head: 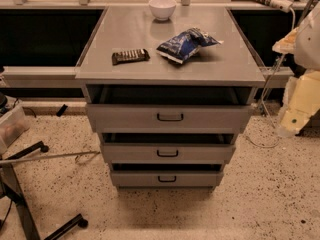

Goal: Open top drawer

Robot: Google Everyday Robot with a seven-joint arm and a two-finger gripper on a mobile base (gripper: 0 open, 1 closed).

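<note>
The top drawer (125, 118) is the widest of three grey drawers in a grey cabinet, with a small black loop handle (170, 117) at its centre. Its front stands a little out from the cabinet, with a dark gap showing above it. My gripper (290, 126) hangs at the right edge of the view on the cream-coloured arm (302, 96). It is to the right of the drawer front, well above it, and apart from it. It holds nothing that I can see.
On the cabinet top (100, 64) lie a white bowl (162, 7), a blue snack bag (186, 44) and a dark snack bar (130, 56). Two narrower drawers (130, 153) sit below. Black stand legs (20, 184) and a plastic bin (10, 126) are left. Cables (265, 91) hang right.
</note>
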